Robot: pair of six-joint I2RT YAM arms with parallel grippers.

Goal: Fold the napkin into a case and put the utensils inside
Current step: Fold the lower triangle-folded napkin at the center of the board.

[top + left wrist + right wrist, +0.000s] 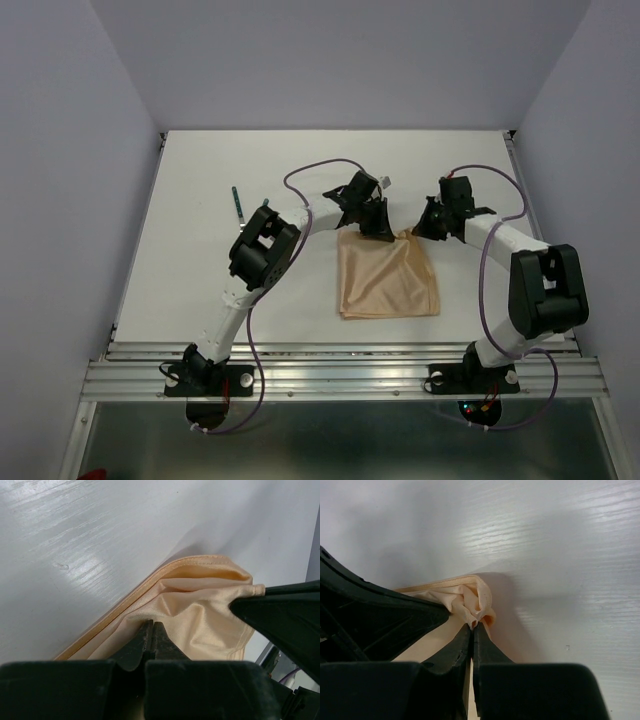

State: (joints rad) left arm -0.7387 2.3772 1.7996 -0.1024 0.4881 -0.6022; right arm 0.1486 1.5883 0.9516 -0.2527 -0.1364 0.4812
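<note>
Near the middle of the table (200,270), you are pinching the napkin (388,280) along its far edge: the left claw (377,228) is clamping shut near the middle of that edge, the right claw (422,230) on the far-right corner. Folding is seemingly only beginning. Two green-handled utensils are lying well apart to the left, unplaced, the outer one's length running away from you. The napkin is lying nearly square, showing no clear long axis.

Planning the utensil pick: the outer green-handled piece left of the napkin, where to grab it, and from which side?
Probably take the utensil mid-handle from straight above, jaws closing across its thin width: it lies flat on the table, long axis running roughly near to far, well apart from the napkin. Of the two, the left gripper is closer.
</note>
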